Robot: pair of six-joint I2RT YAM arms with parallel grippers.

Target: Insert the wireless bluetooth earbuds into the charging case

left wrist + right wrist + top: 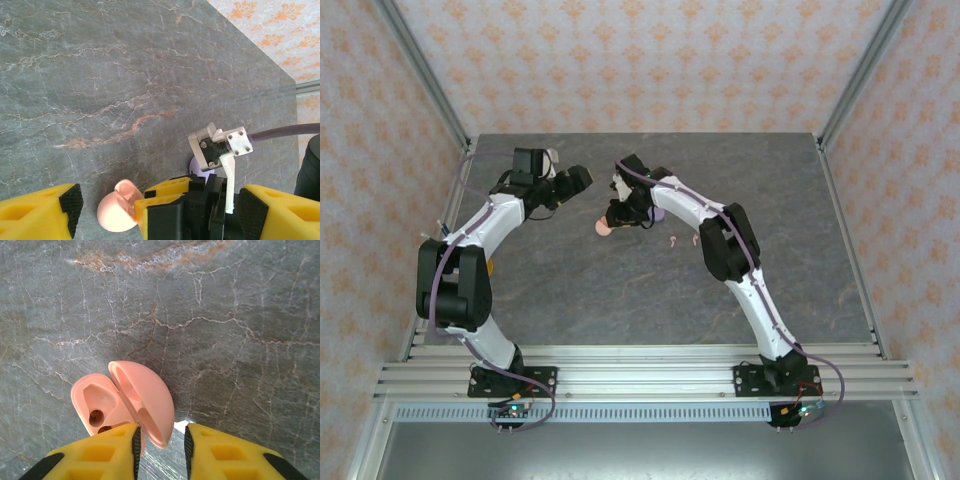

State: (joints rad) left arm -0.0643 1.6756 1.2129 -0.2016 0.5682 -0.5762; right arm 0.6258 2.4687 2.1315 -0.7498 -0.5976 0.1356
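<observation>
The pale pink charging case (142, 397) lies open on the grey table, its lid standing up and its base sockets (95, 412) empty. My right gripper (161, 452) is open and straddles the lid's lower edge, with its left pad against the case and a gap on the right side. In the top view this right gripper (617, 212) hangs over the pink case (603, 228). Two tiny pale pink earbuds (672, 239) lie on the table just right of it. The lilac earbuds are hidden. My left gripper (582, 178) is wide open and holds nothing, hovering behind the pink case (112, 215).
A lilac case (659, 213) sits partly under the right arm's wrist and peeks out as a lilac case (199, 173) in the left wrist view. The grey marble table (620, 300) is bare toward the front. Metal frame posts and patterned walls close in the sides.
</observation>
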